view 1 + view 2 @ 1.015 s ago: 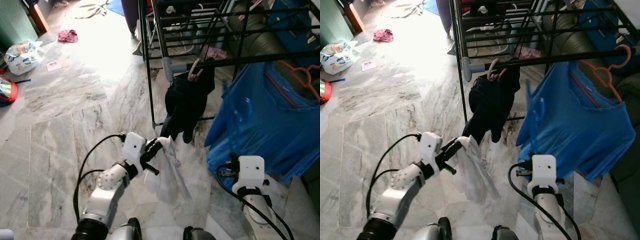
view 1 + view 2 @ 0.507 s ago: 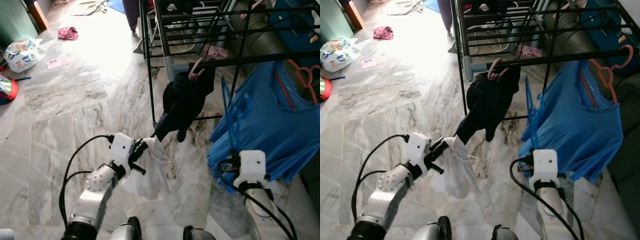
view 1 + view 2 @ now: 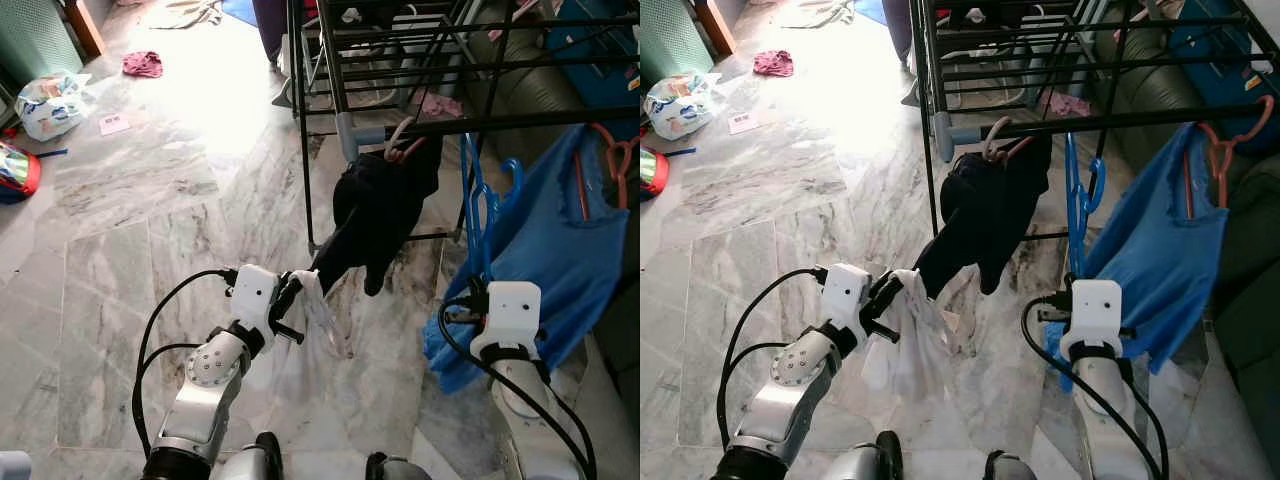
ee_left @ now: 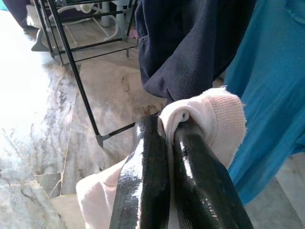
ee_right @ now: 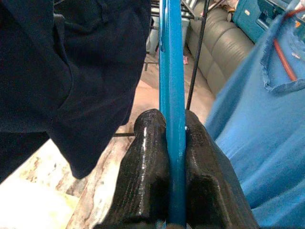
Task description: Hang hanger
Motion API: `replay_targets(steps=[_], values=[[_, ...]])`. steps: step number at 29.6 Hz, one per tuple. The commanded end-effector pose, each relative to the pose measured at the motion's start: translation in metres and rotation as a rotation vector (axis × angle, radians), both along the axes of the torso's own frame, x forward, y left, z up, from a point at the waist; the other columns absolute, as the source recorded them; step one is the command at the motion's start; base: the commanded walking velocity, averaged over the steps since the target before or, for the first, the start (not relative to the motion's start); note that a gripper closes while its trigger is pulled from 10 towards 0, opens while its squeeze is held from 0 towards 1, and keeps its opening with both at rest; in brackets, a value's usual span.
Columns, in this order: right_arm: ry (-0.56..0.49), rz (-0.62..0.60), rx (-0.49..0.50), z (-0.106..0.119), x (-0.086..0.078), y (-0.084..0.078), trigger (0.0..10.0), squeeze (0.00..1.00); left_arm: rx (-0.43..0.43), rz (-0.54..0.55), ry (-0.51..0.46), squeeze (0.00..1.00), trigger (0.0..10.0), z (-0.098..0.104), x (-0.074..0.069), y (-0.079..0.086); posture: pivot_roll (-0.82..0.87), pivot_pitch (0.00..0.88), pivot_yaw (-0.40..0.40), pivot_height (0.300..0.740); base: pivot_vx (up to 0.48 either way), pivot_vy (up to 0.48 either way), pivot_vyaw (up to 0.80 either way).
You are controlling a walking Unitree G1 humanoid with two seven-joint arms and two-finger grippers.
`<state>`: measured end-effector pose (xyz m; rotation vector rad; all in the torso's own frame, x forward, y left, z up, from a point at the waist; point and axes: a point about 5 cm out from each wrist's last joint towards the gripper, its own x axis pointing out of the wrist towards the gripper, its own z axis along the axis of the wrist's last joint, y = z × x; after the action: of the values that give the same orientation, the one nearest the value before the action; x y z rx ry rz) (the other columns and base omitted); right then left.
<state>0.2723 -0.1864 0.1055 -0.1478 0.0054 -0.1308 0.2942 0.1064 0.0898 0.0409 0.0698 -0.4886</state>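
Observation:
A blue plastic hanger (image 3: 481, 199) stands upright between my right gripper's (image 5: 167, 125) fingers, which are shut on its lower part. Its upper end reaches up close to the black rack bar (image 3: 520, 120), between a dark garment (image 3: 385, 200) on a pink hanger and a blue shirt (image 3: 555, 245) on an orange hanger (image 3: 612, 152). My left gripper (image 3: 297, 291) is low over the floor and shut on a pale pink-white garment (image 3: 308, 345), which droops toward the tiles.
The black drying rack (image 3: 330, 60) rises ahead, with a green sofa (image 3: 530, 85) behind it. A white bag (image 3: 45, 98), a pink cloth (image 3: 142, 63) and a red item (image 3: 14, 170) lie on the marble floor at the left.
My right gripper has brought the blue hanger up from in front of the blue shirt, so it now stands upright below the bar. The left gripper still holds the pale garment. The camera shifted slightly.

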Motion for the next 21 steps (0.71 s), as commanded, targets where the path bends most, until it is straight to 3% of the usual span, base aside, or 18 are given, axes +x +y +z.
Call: replay_targets(steps=[1,21], values=[[0.029,-0.014,0.002,-0.0061,-0.0012,-0.0015,10.0,0.0,0.0,0.004,-0.019,0.0,10.0,0.0054,0.0002,0.0003,0.03,0.219,-0.02,0.74,0.0,0.0,0.0],[0.046,-0.072,0.009,-0.0104,0.0046,-0.0039,10.0,0.0,0.007,0.012,-0.026,0.0,10.0,0.0085,0.0021,0.0031,0.05,0.205,-0.011,0.74,-0.261,0.0,0.0]])
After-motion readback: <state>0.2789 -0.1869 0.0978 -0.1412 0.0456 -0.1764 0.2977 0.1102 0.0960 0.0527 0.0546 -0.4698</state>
